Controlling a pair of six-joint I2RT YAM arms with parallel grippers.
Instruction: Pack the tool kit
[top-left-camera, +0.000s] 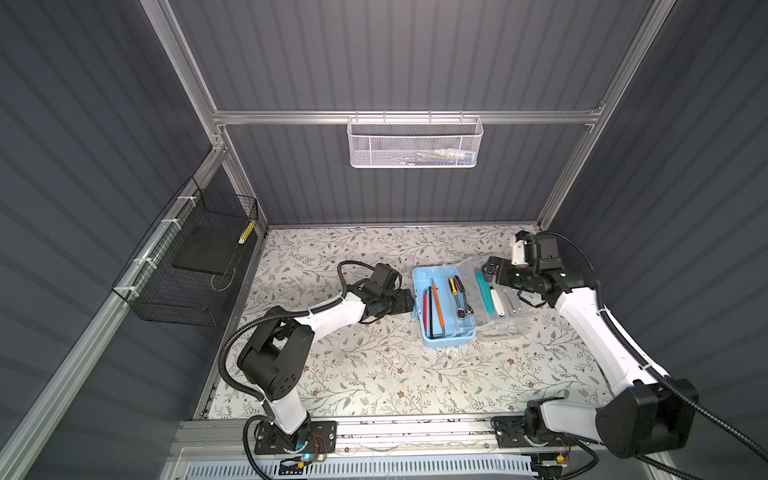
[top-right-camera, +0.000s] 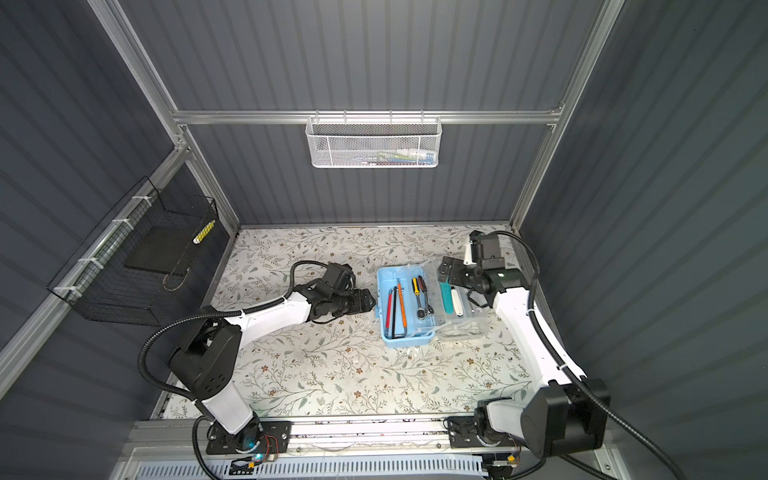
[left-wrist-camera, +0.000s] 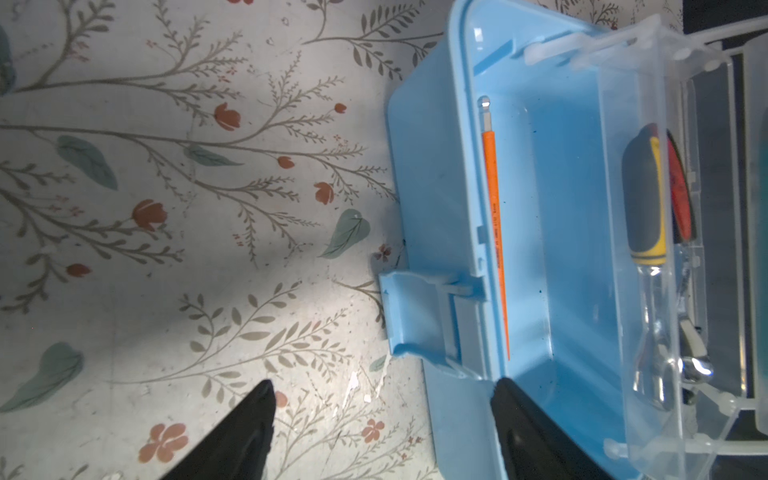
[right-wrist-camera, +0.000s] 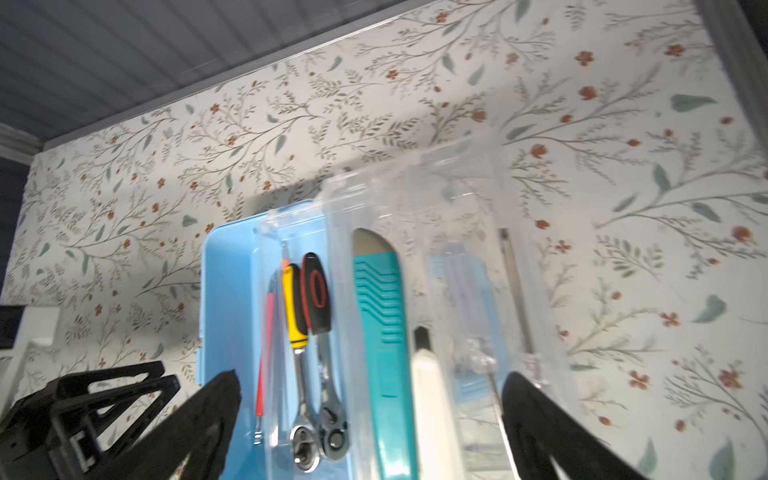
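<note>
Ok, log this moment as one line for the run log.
tool kit: lid open, tools inside | left gripper: open, at latch side | right gripper: open, over lid | held: nothing

Grey ribbed walls (top-left-camera: 415, 54), floral tabletop (top-left-camera: 374, 374)

White arms (top-left-camera: 332, 316), black joints (top-left-camera: 274, 357) (ribbed cables (top-left-camera: 221, 361))

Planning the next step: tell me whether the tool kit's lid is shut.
No, the tool kit lies open, its clear lid folded out flat beside the blue box.
</note>
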